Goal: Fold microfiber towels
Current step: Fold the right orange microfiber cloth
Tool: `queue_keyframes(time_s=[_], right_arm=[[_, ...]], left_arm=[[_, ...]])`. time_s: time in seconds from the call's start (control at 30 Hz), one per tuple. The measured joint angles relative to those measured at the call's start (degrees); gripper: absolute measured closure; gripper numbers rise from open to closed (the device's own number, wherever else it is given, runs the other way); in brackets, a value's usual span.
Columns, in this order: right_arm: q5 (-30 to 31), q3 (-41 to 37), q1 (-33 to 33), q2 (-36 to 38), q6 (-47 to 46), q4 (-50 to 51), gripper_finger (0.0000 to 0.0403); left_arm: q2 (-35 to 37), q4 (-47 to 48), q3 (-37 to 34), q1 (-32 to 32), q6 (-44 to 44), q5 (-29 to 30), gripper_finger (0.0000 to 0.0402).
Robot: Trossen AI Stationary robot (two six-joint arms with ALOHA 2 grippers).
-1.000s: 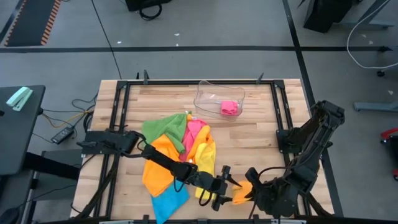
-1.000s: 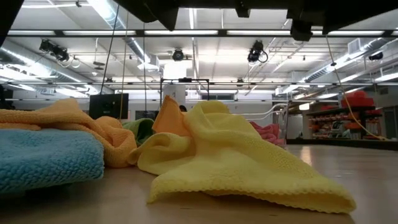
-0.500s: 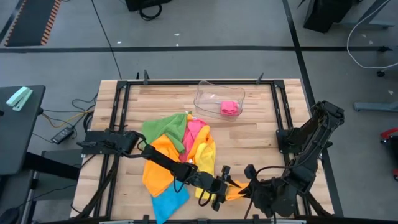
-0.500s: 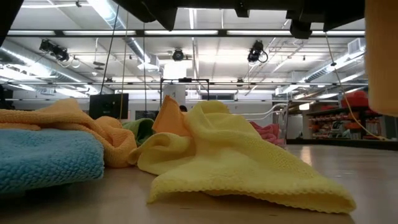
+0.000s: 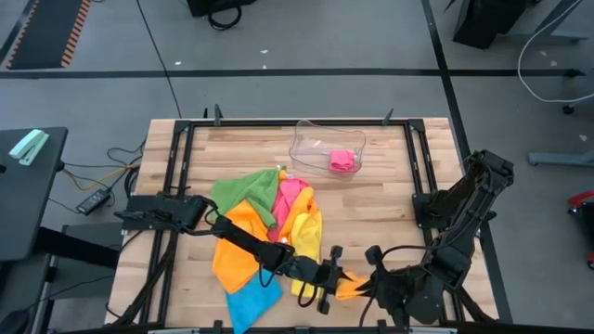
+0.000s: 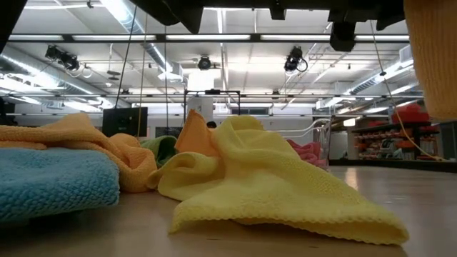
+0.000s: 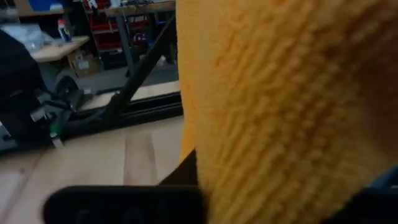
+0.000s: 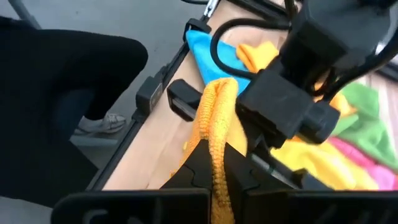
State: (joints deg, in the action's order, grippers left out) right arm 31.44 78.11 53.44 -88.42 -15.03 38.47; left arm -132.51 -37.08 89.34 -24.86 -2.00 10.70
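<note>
A bunched orange towel (image 5: 351, 284) spans the short gap between my two grippers near the table's front edge. My left gripper (image 5: 332, 278) is shut on its left end and my right gripper (image 5: 369, 283) on its right end. The low view shows part of this towel (image 6: 432, 57) hanging at the top right, clear of the table. To its left, loose towels lie heaped on the wood: green (image 5: 243, 193), pink (image 5: 290, 195), orange (image 5: 243, 246), yellow (image 5: 309, 232) and blue (image 5: 252, 301). My left gripper has the orange towel's end (image 8: 219, 90) pinched between its fingers, which come level from the table's left. The cloth fills the right half of the left wrist view (image 7: 280, 93). My right gripper pinches the bunched towel (image 8: 217, 177) between its two fingers, slanting down from the table's right. The towel runs straight on from its fingers to the left gripper, lifted clear of the table.
A clear plastic tray (image 5: 311, 139) stands at the far middle with a folded pink towel (image 5: 342, 160) in it. Bare wood lies to the right of the heap. A person's dark trouser leg and shoe (image 8: 93, 121) stand just off the table's near edge.
My right gripper has rolled and carried the orange towel toward the left gripper. The towel was a lump at the right gripper. It now reaches across into the left gripper's fingers, and part of it has come into the low view at the top right.
</note>
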Motion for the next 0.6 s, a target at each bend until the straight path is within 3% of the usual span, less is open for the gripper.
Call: queue_keyframes(time_s=[0.1,0.3,0.6], right_arm=[[-0.38,0.00,-0.01,0.00,-5.34,3.41,0.0390],[-3.04,-0.02,-0.07,-0.02,-15.03,6.09,0.0390],[-5.61,-3.02,-0.08,-0.07,-23.29,1.92,0.0390]], left_arm=[[0.00,1.49,-0.02,0.00,4.42,0.00,0.0384],[0.00,4.07,-0.04,-0.13,21.77,0.00,0.0347],[-0.80,3.89,-0.04,-2.57,32.06,0.00,0.0376]])
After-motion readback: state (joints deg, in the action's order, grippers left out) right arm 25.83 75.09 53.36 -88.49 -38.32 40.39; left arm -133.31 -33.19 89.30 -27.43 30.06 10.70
